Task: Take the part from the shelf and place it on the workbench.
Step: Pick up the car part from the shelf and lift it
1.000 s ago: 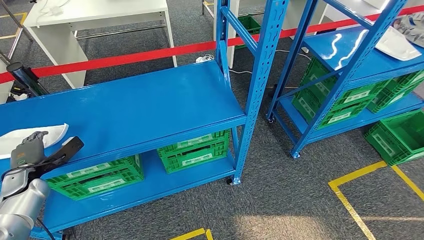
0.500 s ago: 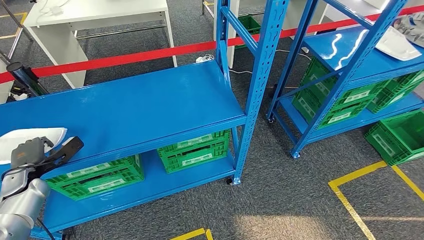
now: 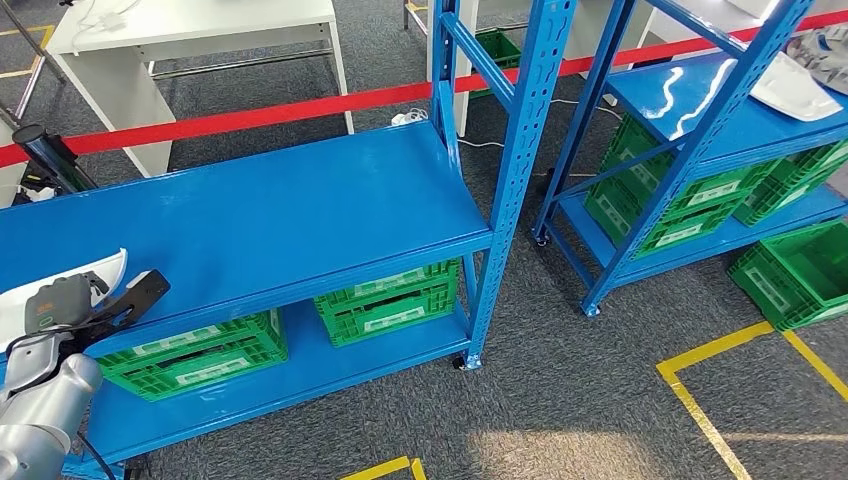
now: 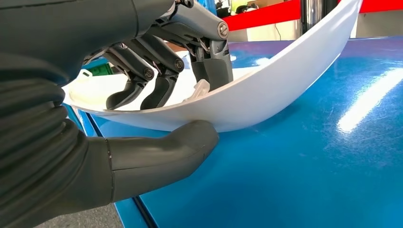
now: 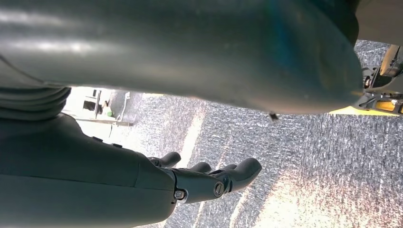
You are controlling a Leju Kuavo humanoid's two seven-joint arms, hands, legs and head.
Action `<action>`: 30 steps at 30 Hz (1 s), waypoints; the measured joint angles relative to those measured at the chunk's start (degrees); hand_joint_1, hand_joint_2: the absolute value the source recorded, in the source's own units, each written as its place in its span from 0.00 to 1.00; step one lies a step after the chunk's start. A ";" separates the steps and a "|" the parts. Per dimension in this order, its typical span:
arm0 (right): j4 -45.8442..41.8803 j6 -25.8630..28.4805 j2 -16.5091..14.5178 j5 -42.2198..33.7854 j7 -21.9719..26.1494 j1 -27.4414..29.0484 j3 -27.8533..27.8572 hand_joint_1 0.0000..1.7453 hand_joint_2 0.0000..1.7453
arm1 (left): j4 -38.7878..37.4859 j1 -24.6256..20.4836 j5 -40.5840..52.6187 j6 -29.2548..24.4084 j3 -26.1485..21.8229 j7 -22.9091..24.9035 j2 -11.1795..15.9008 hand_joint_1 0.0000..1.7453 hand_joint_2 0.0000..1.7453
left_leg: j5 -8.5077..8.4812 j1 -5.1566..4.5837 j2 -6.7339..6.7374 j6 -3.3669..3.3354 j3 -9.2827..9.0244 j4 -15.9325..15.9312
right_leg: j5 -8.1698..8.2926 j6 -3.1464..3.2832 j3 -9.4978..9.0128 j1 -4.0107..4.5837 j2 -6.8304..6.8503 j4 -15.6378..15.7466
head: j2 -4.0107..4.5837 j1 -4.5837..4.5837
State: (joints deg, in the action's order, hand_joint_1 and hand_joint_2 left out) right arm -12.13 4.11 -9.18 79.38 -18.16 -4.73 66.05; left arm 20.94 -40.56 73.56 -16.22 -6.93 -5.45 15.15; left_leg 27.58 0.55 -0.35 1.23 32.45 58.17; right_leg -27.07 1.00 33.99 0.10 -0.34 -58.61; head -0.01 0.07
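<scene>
Blue shelf point(image 3: 280, 215): left robot hand point(image 3: 60, 305) pinches the white part point(image 4: 266, 92), thumb beneath, its far end tilted up; next, probably lifting clear toward the desk.

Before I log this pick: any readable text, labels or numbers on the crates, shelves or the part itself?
Nothing can be read.
White labels on the green crates under the blue shelf: printed, too small to read.
Labels on the crates in the second rack: too blurred.
White part in the left hand: no markings visible.
</scene>
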 joint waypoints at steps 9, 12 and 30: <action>0.00 0.00 0.00 -0.29 0.00 0.01 0.00 0.00 0.00 | -0.07 0.00 -3.39 1.21 -1.68 -4.45 -0.06 0.93 1.00 | 0.00 0.00 -0.01 0.00 0.00 0.00 | 0.00 0.00 0.00 0.00 0.01 0.00 | -0.01 0.00; 0.00 0.00 0.00 -0.49 -0.01 0.01 0.00 0.00 0.00 | -0.07 0.01 -3.84 0.21 -2.19 -4.85 -0.23 0.93 1.00 | 0.00 0.00 -0.01 0.00 0.00 0.00 | 0.00 0.00 0.00 0.00 0.00 0.00 | -0.01 0.00; 0.00 0.19 0.00 -0.83 0.00 0.02 0.02 0.00 0.00 | 1.87 0.86 -5.69 -5.83 -3.30 -9.89 -2.47 0.93 1.00 | 0.01 0.00 -0.01 0.00 0.00 0.00 | -0.01 0.00 0.00 0.00 0.01 0.00 | -0.01 0.00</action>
State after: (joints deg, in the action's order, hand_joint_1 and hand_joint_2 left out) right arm -12.13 4.30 -9.18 78.55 -18.16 -4.71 66.07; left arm 22.81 -39.70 67.87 -22.05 -10.23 -15.34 12.68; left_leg 27.58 0.55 -0.35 1.23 32.46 58.17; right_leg -27.07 1.01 33.99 0.10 -0.33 -58.61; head -0.02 0.07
